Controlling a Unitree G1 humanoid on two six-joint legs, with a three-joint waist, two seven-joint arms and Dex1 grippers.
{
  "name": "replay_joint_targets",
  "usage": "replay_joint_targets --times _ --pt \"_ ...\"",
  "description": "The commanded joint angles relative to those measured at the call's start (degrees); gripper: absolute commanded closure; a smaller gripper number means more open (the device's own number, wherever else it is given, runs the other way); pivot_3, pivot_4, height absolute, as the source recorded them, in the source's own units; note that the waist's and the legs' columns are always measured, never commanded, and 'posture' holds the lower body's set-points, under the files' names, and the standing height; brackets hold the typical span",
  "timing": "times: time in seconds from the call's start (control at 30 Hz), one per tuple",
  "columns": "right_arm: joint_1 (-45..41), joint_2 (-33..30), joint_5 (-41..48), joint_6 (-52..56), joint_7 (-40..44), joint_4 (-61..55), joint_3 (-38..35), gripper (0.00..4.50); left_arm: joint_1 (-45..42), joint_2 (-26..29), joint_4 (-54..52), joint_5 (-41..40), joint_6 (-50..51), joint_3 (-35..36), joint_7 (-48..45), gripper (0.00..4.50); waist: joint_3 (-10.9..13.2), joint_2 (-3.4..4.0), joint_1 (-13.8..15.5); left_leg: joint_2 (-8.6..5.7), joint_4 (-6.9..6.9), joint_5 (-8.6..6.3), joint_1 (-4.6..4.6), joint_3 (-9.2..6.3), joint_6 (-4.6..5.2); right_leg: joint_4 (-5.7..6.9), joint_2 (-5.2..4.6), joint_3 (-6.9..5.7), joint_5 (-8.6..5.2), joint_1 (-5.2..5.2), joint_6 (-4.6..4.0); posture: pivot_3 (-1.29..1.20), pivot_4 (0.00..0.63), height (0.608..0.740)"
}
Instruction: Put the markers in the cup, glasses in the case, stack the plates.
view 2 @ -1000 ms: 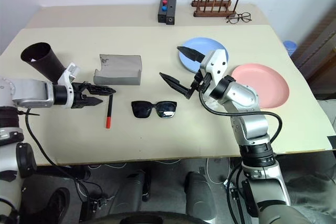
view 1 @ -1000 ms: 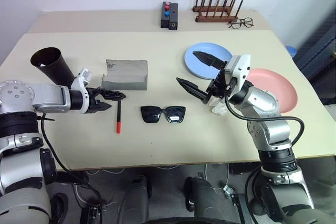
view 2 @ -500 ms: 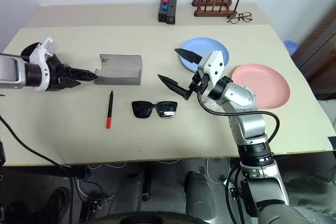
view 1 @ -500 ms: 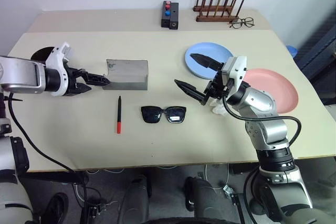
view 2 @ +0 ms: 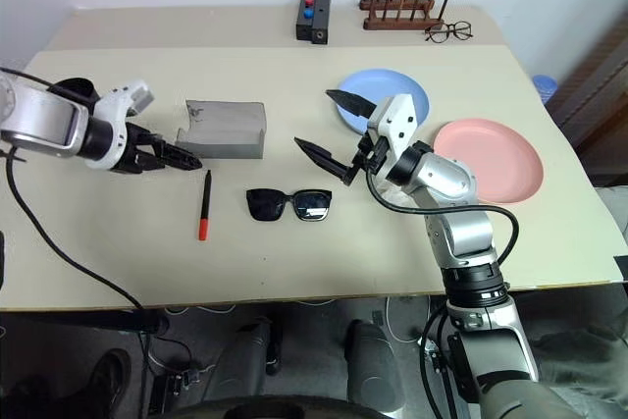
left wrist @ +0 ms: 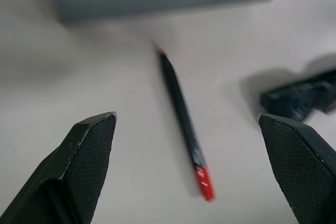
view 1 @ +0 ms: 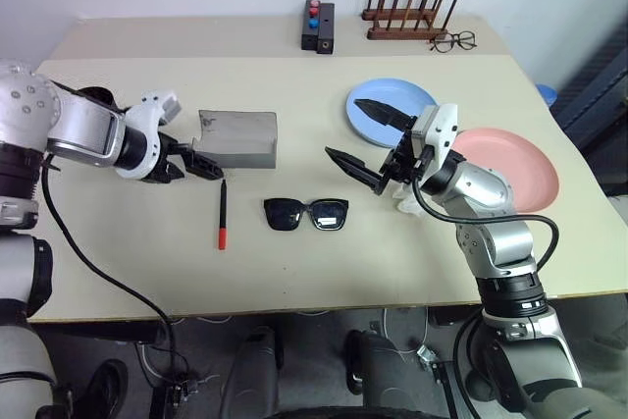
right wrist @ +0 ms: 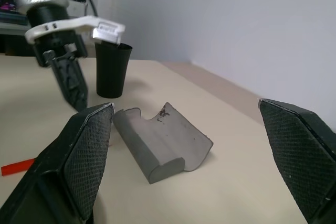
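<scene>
The left gripper [view 1: 196, 166] is held wide open and empty above the marker [view 1: 222, 213], which lies on the table [view 1: 118, 262] beside the case [view 1: 235, 138]. The right gripper [view 1: 365, 139] is likewise open and empty. If the descent is misaligned, the slim marker may be knocked and rolled away.

A second ago the left gripper [view 1: 204, 165] was empty beside the upright cup [right wrist: 112, 69] at the left edge of the worktop [view 1: 294, 262], its tips over the marker [view 1: 222, 215]. Half a second ago it had swung left and farther back, with the cup standing upright behind the arm. Now the arm has rolled over and come back right, its empty, spread jaws angled down just beyond the marker's far end, beside the case [view 1: 235, 138].
</scene>
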Motion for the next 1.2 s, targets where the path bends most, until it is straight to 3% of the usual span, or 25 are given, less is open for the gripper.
replay_joint_targets --times 0.03,0.23,0.37,0.6,1.0,1.2 --pt "0.6 0.0 0.9 -1.7 0.6 -1.0 -1.1 0.0 1.1 -1.8 -1.7 2.9 0.5 2.4 0.8 0.01 0.0 0.0 0.0 0.0 -0.01 0.0 0.0 -0.01 0.0 0.02 0.01 -0.01 0.0 -0.01 0.0 0.0 0.15 0.74" --pt "0.8 0.2 1.4 -0.6 1.4 -1.5 -0.4 0.0 10.0 -3.4 -10.5 3.0 0.5 8.2 7.2 0.01 0.0 0.0 -0.4 0.02 0.0 0.02 -0.05 -0.01 0.02 0.1 0.02 0.02 0.09 -0.09 0.16 0.0 0.15 0.74" --pt "-0.2 0.4 1.4 0.0 2.1 -0.9 0.1 0.0 14.7 -6.2 -13.4 -0.6 0.5 15.3 16.2 0.01 0.0 0.0 -0.1 0.02 0.06 0.03 -0.05 -0.05 0.01 0.18 0.03 0.01 0.09 -0.09 0.17 0.0 0.15 0.74" --pt "-0.7 0.4 1.7 -0.6 4.2 1.0 -0.2 0.0 20.0 -11.2 -20.8 -7.3 0.5 20.0 25.3 0.01 0.0 -0.02 0.1 0.01 0.09 0.02 -0.03 -0.05 0.01 0.16 0.01 0.01 0.09 -0.01 0.16 0.0 0.15 0.74" --pt "0.3 -0.3 2.1 1.6 4.0 -1.2 -0.3 0.0 26.4 -16.3 -25.8 -16.9 -0.1 23.6 41.9 0.01 0.0 -0.01 0.1 0.01 0.1 0.03 0.07 -0.05 0.0 0.26 0.02 0.02 0.12 0.02 0.21 0.0 0.15 0.74" --pt "-0.1 -0.2 2.1 2.8 3.4 -2.1 -0.1 0.0 28.7 -16.2 -25.5 -24.2 -4.8 21.9 51.1 0.01 0.0 -0.02 0.1 0.01 0.14 0.03 0.16 -0.06 0.0 0.27 0.02 0.02 0.11 0.11 0.18 0.0 0.15 0.74"
